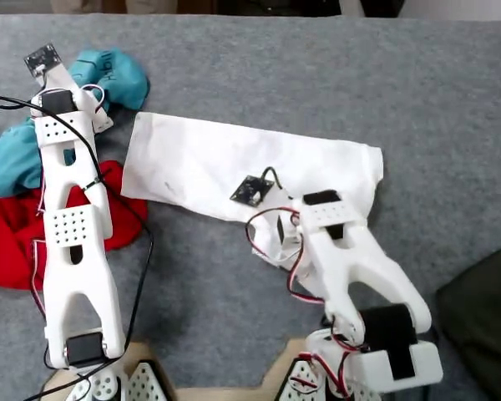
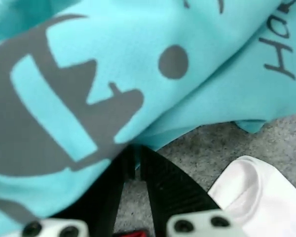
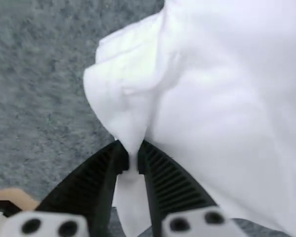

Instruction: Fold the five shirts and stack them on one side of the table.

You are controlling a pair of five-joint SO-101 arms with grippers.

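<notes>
the grey table (image 1: 317, 67) carries the white shirt (image 1: 200, 163), spread across its middle. the red shirt (image 1: 8, 242) and teal shirt (image 1: 117, 75) lie bunched on my left side. my right gripper (image 3: 132, 160) is clamped on the white shirt's near edge, and my left gripper (image 2: 134, 163) pinches a teal fold.

- The white shirt (image 1: 217, 163) was plain white, unpatterned.
- The turquoise shirt (image 2: 197, 98) bore dark grey printed shapes, a grey dot and grey lettering.
- The red shirt (image 1: 8, 242) was solid red.
- The dark garment (image 1: 484, 305) was deep olive-green.
- The table cover (image 1: 317, 67) was mottled grey.
- The arms (image 1: 75, 251) were white, with black and red wires.
</notes>
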